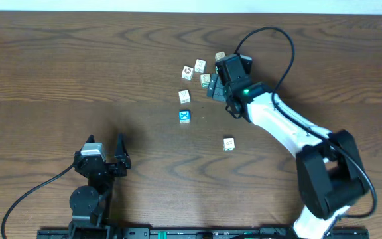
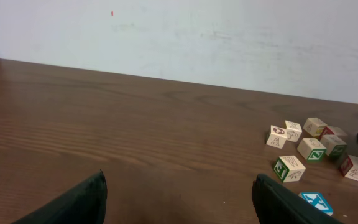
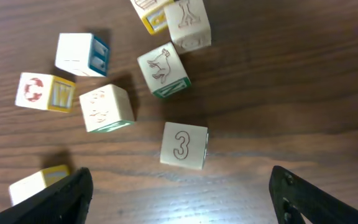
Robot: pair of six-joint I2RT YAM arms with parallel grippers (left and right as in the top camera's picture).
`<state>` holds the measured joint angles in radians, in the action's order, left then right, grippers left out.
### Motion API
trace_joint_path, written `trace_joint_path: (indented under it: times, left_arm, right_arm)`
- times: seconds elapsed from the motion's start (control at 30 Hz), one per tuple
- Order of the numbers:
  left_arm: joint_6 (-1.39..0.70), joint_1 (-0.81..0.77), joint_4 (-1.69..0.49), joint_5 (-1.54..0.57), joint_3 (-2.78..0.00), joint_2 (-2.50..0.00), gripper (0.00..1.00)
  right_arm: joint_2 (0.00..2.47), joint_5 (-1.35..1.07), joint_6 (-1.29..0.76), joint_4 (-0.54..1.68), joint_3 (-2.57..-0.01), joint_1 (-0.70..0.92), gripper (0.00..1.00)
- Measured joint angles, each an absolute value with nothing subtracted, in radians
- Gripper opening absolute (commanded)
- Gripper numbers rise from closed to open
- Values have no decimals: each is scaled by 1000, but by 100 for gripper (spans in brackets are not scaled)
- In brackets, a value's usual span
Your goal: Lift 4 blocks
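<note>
One arm [image 1: 277, 116] extended, right gripper [image 1: 213, 87] above blocks [image 1: 185, 96]

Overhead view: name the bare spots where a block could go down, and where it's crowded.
Bare wood runs across the table's whole left half, from the far edge down to the left claw. A smaller free strip lies between the blue block and the lone block nearer the arms. Crowded: the block cluster at the right claw.
</note>
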<state>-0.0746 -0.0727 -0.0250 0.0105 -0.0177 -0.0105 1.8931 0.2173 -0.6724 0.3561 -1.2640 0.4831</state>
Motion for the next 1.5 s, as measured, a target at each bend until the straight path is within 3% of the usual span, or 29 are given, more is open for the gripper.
trace_joint_path:
  times: [0.37, 0.77, 1.1, 1.5]
  left_arm:
    - [-75, -73, -25, 10, -18, -10, 75]
    - [-75, -73, -25, 10, -18, -10, 75]
    - [-75, -73, -25, 10, -18, -10, 75]
    - [-75, -73, -25, 10, -18, -10, 75]
  right_arm:
    - [1972, 218, -708, 275, -1264, 483, 79]
    - [2012, 218, -727, 262, -1264, 483, 54]
    - [2012, 235, -728, 273, -1264, 483, 57]
    - [2016, 282, -728, 262, -1264, 483, 53]
